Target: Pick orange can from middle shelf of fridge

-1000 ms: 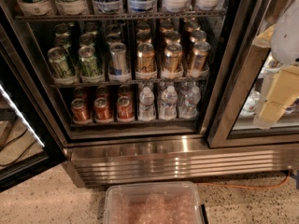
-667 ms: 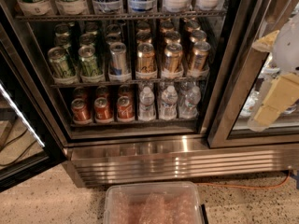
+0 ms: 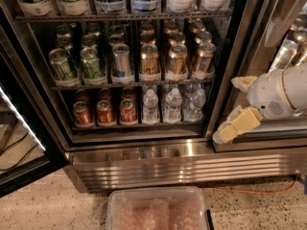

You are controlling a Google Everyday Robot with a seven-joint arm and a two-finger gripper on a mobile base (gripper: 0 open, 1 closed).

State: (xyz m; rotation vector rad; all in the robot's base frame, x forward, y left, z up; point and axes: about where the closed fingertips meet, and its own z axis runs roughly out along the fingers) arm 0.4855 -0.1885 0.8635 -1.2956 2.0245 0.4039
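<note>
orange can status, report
Gripper open, empty, right of the opening by the door post. Orange can untouched on bottom shelf, front row. Nothing blocking it.

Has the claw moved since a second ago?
Yes. The claw has moved down and left, now right beside the centre post of the fridge.
</note>
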